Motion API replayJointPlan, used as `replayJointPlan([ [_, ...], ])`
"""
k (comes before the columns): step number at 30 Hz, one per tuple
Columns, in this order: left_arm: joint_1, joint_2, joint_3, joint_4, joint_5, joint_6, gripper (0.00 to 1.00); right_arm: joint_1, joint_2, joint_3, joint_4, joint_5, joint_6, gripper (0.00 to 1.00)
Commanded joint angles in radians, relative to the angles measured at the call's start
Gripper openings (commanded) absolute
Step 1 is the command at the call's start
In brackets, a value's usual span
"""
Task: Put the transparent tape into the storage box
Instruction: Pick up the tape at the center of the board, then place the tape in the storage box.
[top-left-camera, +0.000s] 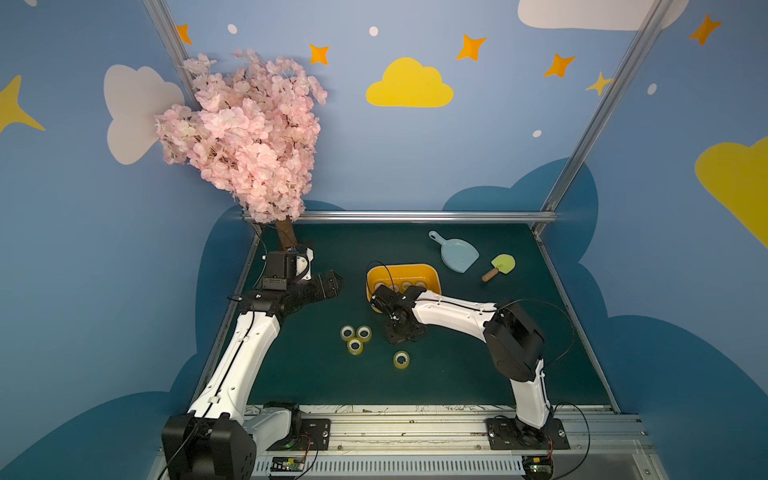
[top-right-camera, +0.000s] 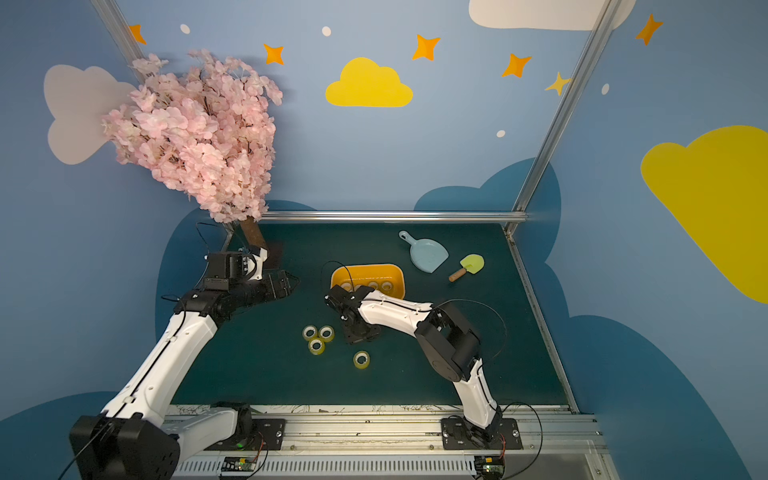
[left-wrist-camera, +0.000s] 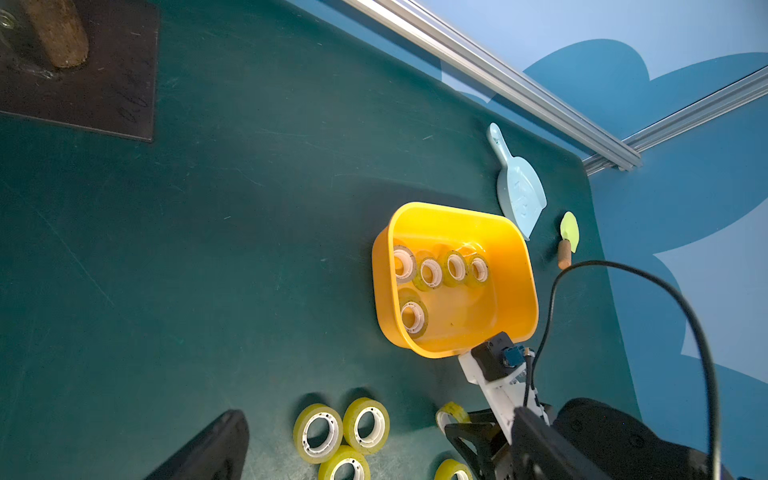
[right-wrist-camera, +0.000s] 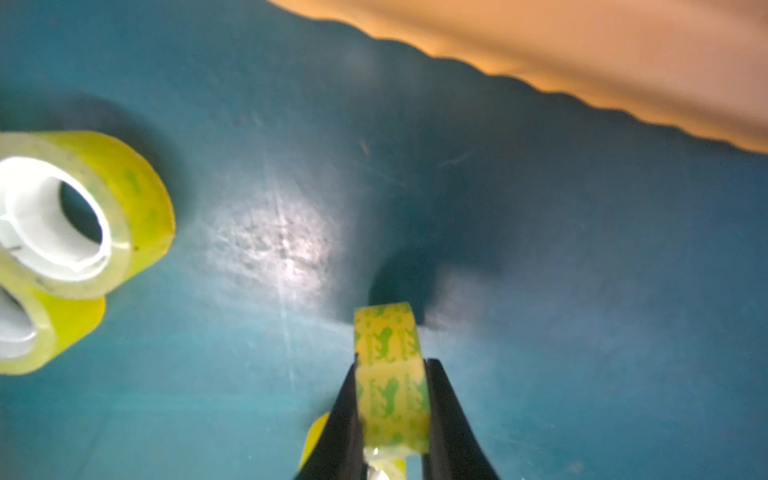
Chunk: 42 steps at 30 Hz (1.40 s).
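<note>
Setting: blue walls painted with clouds and stars; dark green table (top-left-camera: 478, 353).

Far left: artificial tree with pink blossom (top-left-camera: 245, 137). The left gripper (top-left-camera: 330, 284) hangs beside it, well apart from all the tape. Both of its black fingers (left-wrist-camera: 216, 444) show in the left wrist view, and the jaws stand wide apart.

Centre-left: three rolls of transparent yellowish tape with white cores (top-left-camera: 355, 337) lie flat and touching. A fourth loose roll (top-left-camera: 401, 359) lies alone, nearer the front.

Centre: the right gripper (right-wrist-camera: 390, 365) is clamped on one upright tape roll (right-wrist-camera: 386, 340), jaws pressing its two flat faces. The roll sits low over the table, outside the orange-yellow plastic storage box (top-left-camera: 415, 272) and just in front of it. Five rolls already lie in the box.

Right: pale blue plastic dustpan (top-left-camera: 455, 255) and small green shovel with a wooden handle (top-left-camera: 500, 266), both clear of the work.

Risks, as judged:
- Part of the roll projects past the fingertips; it may pivot or slip during the lift.
- The box wall is close. A carry that is too low would strike the rim and shove or tip the box.
- The arm's black cable (top-left-camera: 384, 274) loops over the box and could snag.
</note>
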<state>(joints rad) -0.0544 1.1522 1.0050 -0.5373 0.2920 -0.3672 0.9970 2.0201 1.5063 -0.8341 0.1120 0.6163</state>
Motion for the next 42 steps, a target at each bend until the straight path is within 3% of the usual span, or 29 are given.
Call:
replayJointPlan([
  [1, 0.002, -0.010, -0.013, 0.002, 0.014, -0.002, 1.00, -0.014, -0.117, -0.007, 0.003, 0.015, -0.039, 0.05],
  [7, 0.002, 0.011, 0.000, -0.006, 0.019, 0.001, 1.00, -0.103, -0.157, 0.104, 0.008, -0.059, -0.139, 0.07],
  [14, 0.003, 0.009, -0.005, -0.012, 0.001, 0.006, 1.00, -0.256, 0.066, 0.317, -0.008, -0.284, -0.204, 0.07],
  [20, 0.000, 0.015, -0.006, -0.013, 0.000, 0.006, 1.00, -0.297, 0.195, 0.346, 0.096, -0.426, -0.195, 0.08],
  [25, 0.000, 0.027, 0.000, -0.016, 0.006, 0.005, 1.00, -0.304, 0.245, 0.354, 0.094, -0.428, -0.191, 0.12],
  [30, -0.001, 0.030, 0.002, -0.016, 0.005, 0.005, 1.00, -0.310, 0.247, 0.352, 0.029, -0.346, -0.224, 0.44],
  [32, 0.000, 0.032, 0.009, -0.024, 0.013, 0.004, 1.00, -0.314, 0.242, 0.365, -0.010, -0.308, -0.234, 0.51],
  [42, -0.001, 0.015, -0.002, -0.006, 0.042, -0.009, 1.00, -0.317, 0.155, 0.422, -0.133, -0.170, -0.241, 0.54],
])
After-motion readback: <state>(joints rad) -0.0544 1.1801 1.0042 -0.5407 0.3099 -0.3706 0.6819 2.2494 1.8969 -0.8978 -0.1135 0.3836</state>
